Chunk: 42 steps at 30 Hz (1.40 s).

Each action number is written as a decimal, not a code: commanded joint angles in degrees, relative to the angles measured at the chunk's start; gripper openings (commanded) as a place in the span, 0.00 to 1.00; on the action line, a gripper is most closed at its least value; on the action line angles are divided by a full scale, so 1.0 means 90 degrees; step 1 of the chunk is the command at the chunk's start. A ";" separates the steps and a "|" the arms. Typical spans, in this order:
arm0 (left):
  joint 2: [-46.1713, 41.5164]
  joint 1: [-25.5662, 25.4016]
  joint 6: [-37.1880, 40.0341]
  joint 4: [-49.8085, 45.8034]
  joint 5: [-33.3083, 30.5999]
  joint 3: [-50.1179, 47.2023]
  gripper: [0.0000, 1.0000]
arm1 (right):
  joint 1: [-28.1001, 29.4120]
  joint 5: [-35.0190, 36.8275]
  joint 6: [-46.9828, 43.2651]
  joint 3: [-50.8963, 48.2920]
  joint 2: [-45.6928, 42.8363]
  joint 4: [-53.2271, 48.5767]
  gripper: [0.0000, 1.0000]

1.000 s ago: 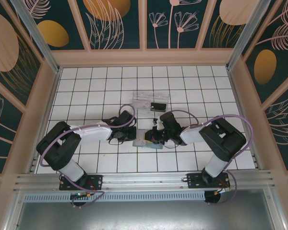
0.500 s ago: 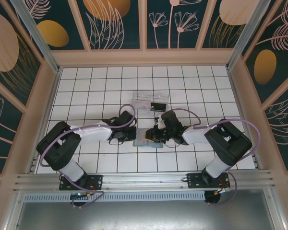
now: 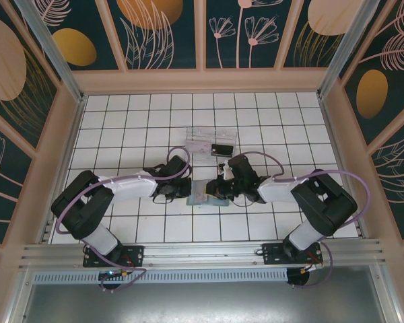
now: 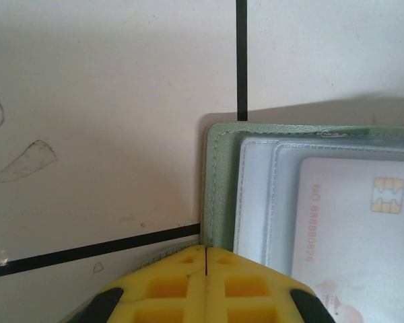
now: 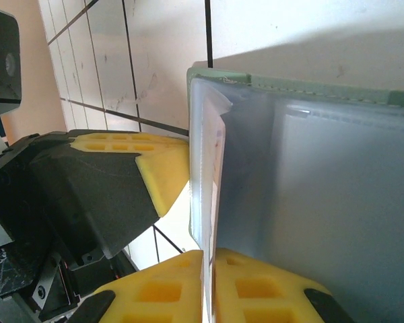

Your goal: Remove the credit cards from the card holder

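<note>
Right claw (image 5: 209,272) clamped on pale credit card (image 5: 213,168) edge, card holder (image 5: 310,89) directly ahead; left claw (image 4: 207,261), together, pins its far edge.

My top camera hangs above and behind the arm bases and looks down on the whole tiled counter (image 3: 121,121) from far. The left wrist camera looks past the left end effector (image 4: 207,252), very near to the card holder (image 4: 219,188). The right wrist camera, equally near, faces it from the opposite side. All three views share this card holder at the centre.
</note>
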 commanded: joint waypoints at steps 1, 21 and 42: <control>0.0480 -0.0072 0.0064 -0.0393 -0.0195 -0.0247 0.05 | -0.0083 0.0090 -0.0185 -0.0107 -0.0263 -0.0137 0.12; 0.0539 -0.0073 0.0169 -0.0527 -0.0187 0.0011 0.05 | -0.0454 0.0933 -0.0893 -0.0090 -0.1514 -0.2319 0.02; -0.1038 0.0192 -0.0212 -0.0167 -0.0610 -0.0470 0.18 | -0.0489 0.1519 -0.7576 0.2279 -0.1564 -0.5190 0.00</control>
